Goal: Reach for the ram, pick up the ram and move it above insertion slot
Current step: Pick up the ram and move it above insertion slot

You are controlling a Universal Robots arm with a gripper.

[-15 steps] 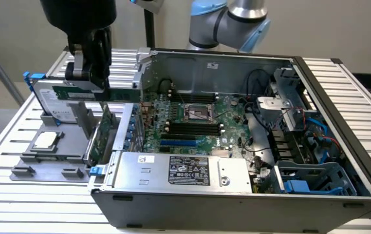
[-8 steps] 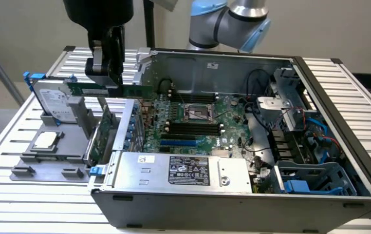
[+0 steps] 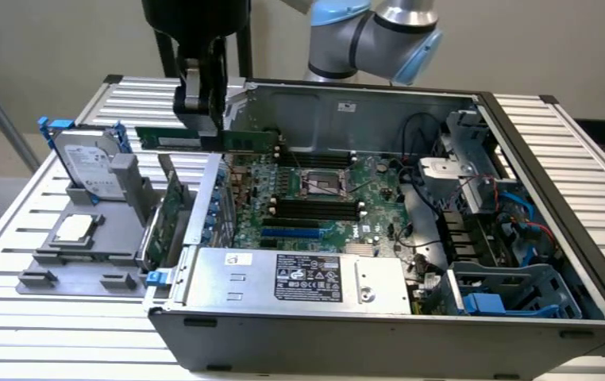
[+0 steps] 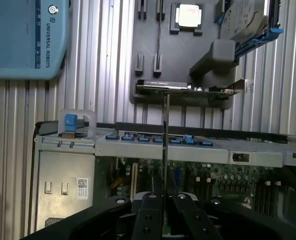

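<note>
Exterior view: an open computer case [image 3: 556, 238] lies on its side on a slatted metal table [image 3: 27, 317], its motherboard [image 3: 324, 198] facing up, with black memory slots [image 3: 314, 208] near the middle and a silver power supply [image 3: 292, 278] along the near edge. The gripper [image 3: 205, 127] hangs from above at the case's far corner on the exterior view's left, its dark fingers [image 3: 198, 107] closed narrowly on the ram [image 3: 207, 140], a long green stick held level and lengthwise in the air, above the case's rim and well above the slots. On the exterior view's left a grey holder tray [image 3: 80, 254] carries a hard drive [image 3: 86, 163] standing upright in blue rails, a processor chip [image 3: 73, 228] lying flat, and a broader green expansion card [image 3: 165, 218] standing on edge just beside the case. The arm's blue-capped joint [image 3: 387, 40] shows behind the case. Wrist view: the gripper [image 4: 163, 200] pinches the ram [image 4: 165, 145], seen edge-on as a thin line running away from the camera between the black fingers [image 4: 148, 215]. Beyond it lie the case's edge with blue connectors [image 4: 152, 139], the motherboard [image 4: 212, 180], the power supply [image 4: 63, 185], and, on the table [image 4: 267, 100], the holder tray [image 4: 172, 55] with the expansion card [image 4: 187, 89], the processor chip [image 4: 188, 15] and the hard drive [image 4: 242, 20].
</note>
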